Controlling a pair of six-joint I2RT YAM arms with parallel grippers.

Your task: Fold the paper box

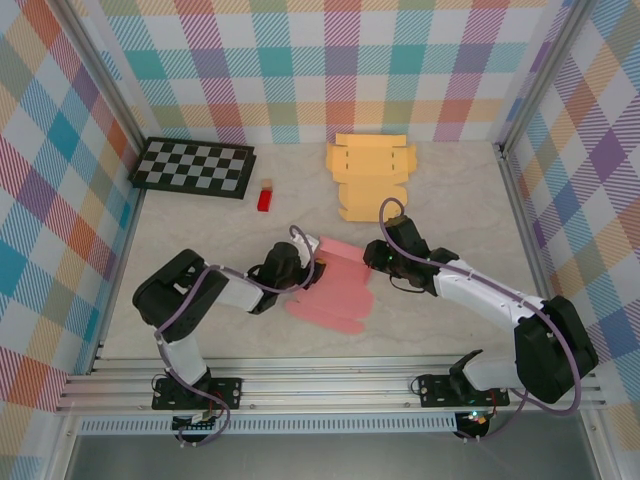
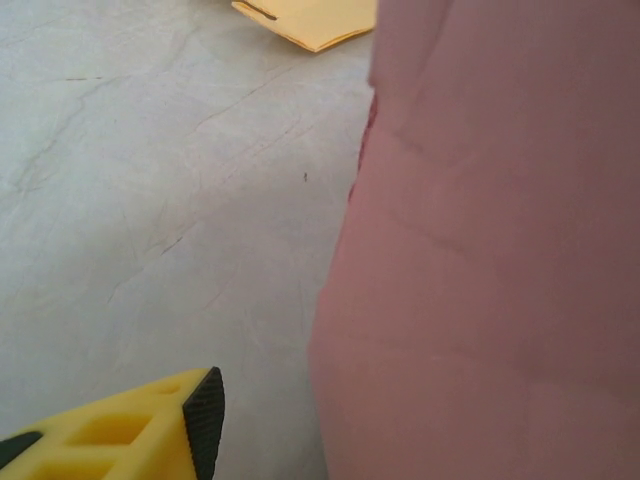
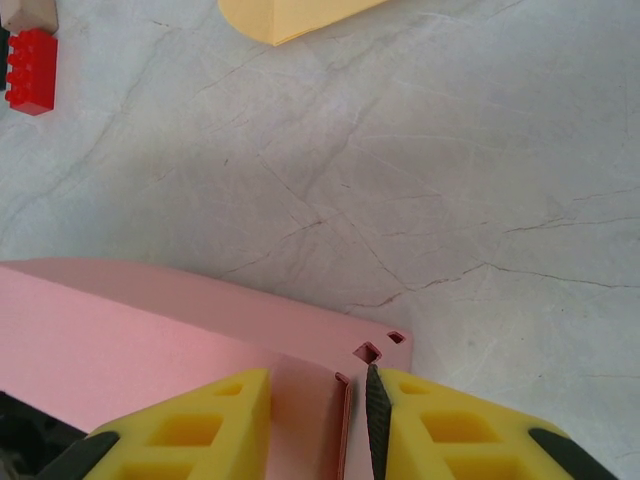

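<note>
The pink paper box [image 1: 335, 290] lies partly folded on the marble table between both arms. In the right wrist view one pink wall [image 3: 150, 340] stands up, and a thin upright flap [image 3: 345, 420] rises between the yellow fingers. My right gripper [image 3: 318, 400] straddles that flap at the box's right end [image 1: 375, 258], with a sliver of space on each side. My left gripper [image 1: 303, 268] sits at the box's left edge. Its left finger [image 2: 205, 420] hovers over bare table, apart from the pink sheet [image 2: 480, 250], which hides the other finger.
A flat orange box blank [image 1: 370, 175] lies at the back centre. A red brick [image 1: 265, 198] with a small beige block [image 1: 268, 184] sits left of it. A checkerboard [image 1: 195, 166] lies at the back left. Plaid walls enclose the table.
</note>
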